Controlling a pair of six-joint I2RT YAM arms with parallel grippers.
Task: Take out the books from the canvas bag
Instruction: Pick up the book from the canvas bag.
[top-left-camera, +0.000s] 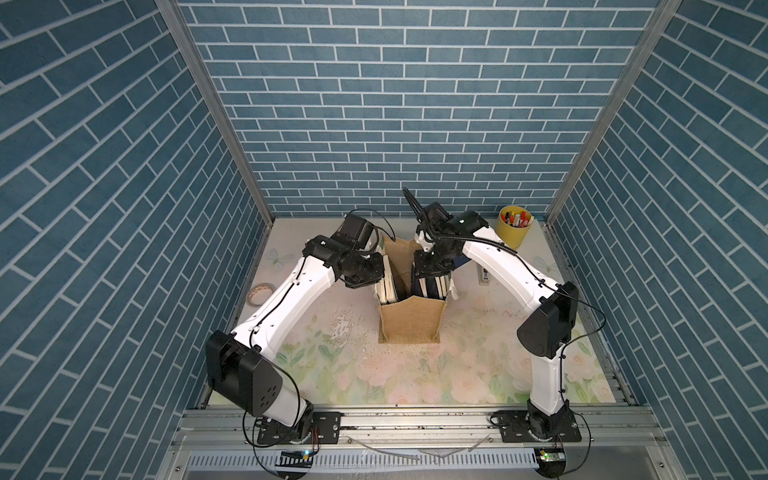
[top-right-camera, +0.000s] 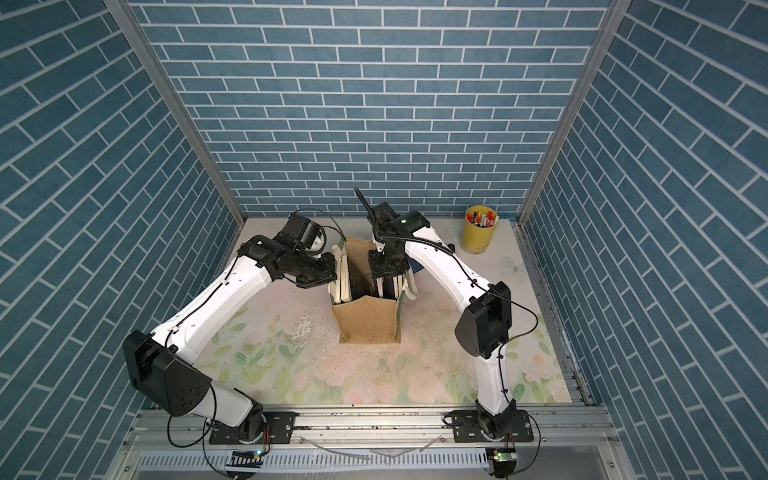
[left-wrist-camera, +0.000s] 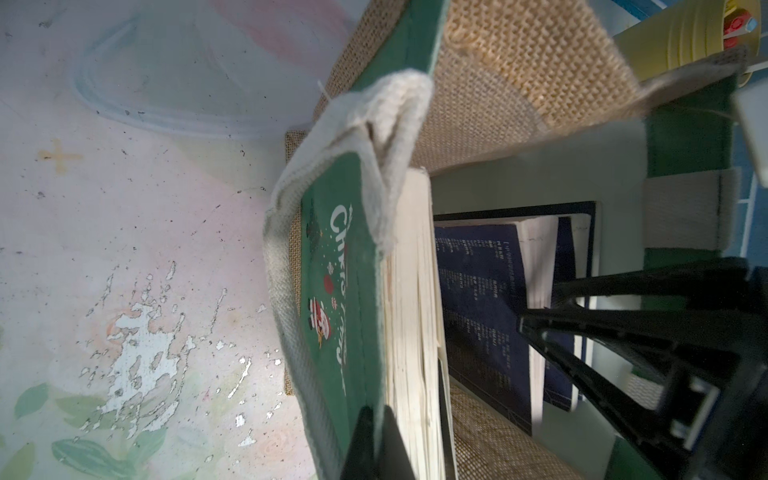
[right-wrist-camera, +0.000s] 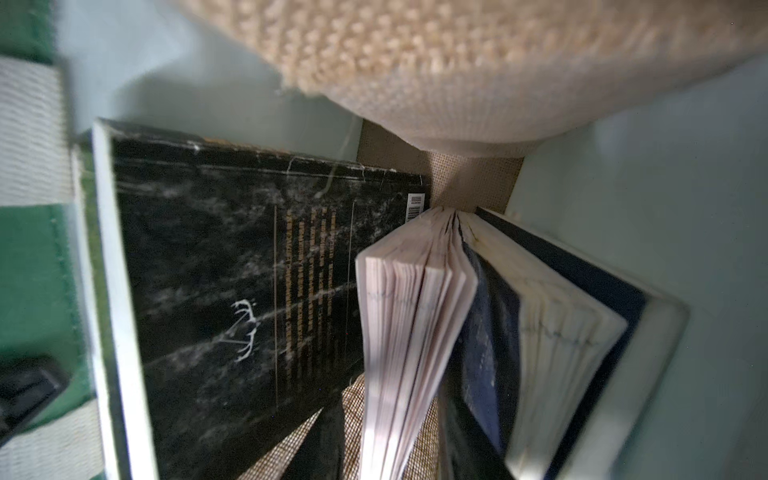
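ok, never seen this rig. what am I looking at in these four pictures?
Two white robot arms, each ending in a two-finger gripper. Two pictures come from a stereo camera overhead and show nearly the same whole scene. The other two come from cameras on the arms' wrists. On the floral table are a canvas bag with books upright inside, a yellow pen cup and a tape roll. The left gripper is shut, apparently on the canvas bag's side rim. The right gripper reaches inside, straddling a navy book; whether it grips yet is unclear.
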